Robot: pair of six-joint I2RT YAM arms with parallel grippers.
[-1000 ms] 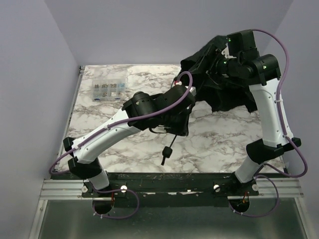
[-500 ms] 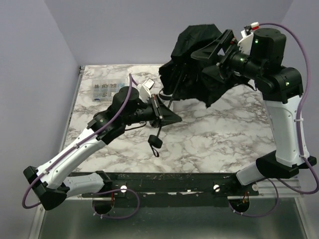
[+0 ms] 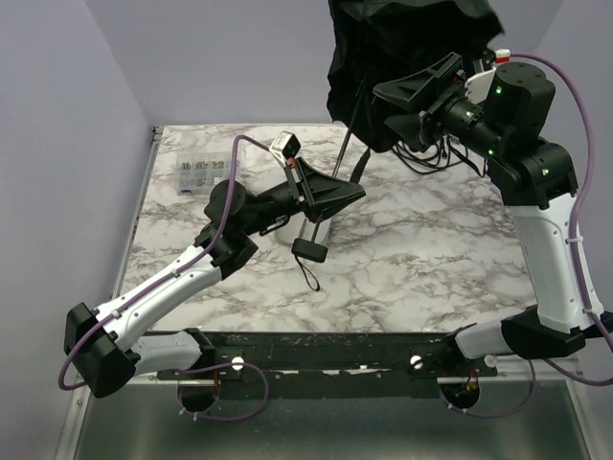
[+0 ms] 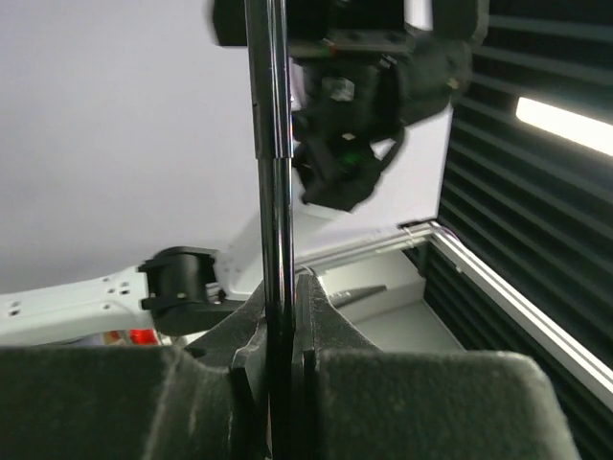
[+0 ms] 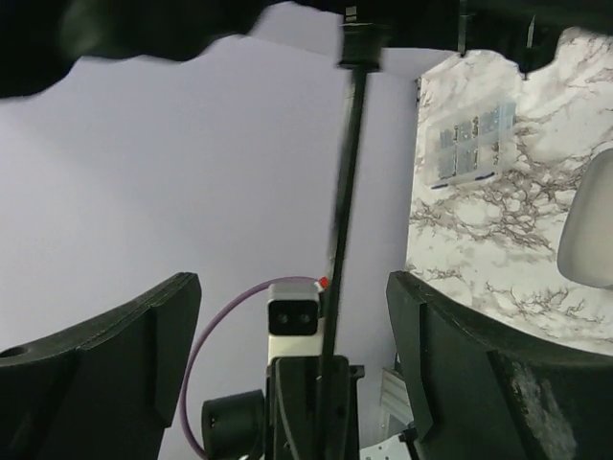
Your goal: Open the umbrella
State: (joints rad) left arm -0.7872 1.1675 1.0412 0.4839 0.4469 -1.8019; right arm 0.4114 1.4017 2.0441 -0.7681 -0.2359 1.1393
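Note:
The umbrella's black canopy (image 3: 402, 48) hangs bunched high at the top of the top view, half spread. Its thin shaft (image 3: 351, 158) runs down to my left gripper (image 3: 345, 192), which is shut on it. The handle and wrist strap (image 3: 308, 253) dangle below that gripper. In the left wrist view the shaft (image 4: 273, 182) stands upright, clamped between the jaws of my left gripper (image 4: 283, 292). My right gripper (image 3: 400, 103) is open just under the canopy. In the right wrist view its fingers (image 5: 134, 355) stand wide on either side of the shaft (image 5: 346, 182) without touching it, below the canopy (image 5: 144, 29).
A small clear compartment box (image 3: 205, 174) lies at the table's back left and also shows in the right wrist view (image 5: 474, 139). A cream oblong thing (image 3: 285, 226) lies on the marble table (image 3: 431, 259) under the left arm. Lilac walls close in the back and sides.
The canopy has risen higher, to the top of the view. My left gripper has moved up with the shaft. The right arm has lifted and turned.

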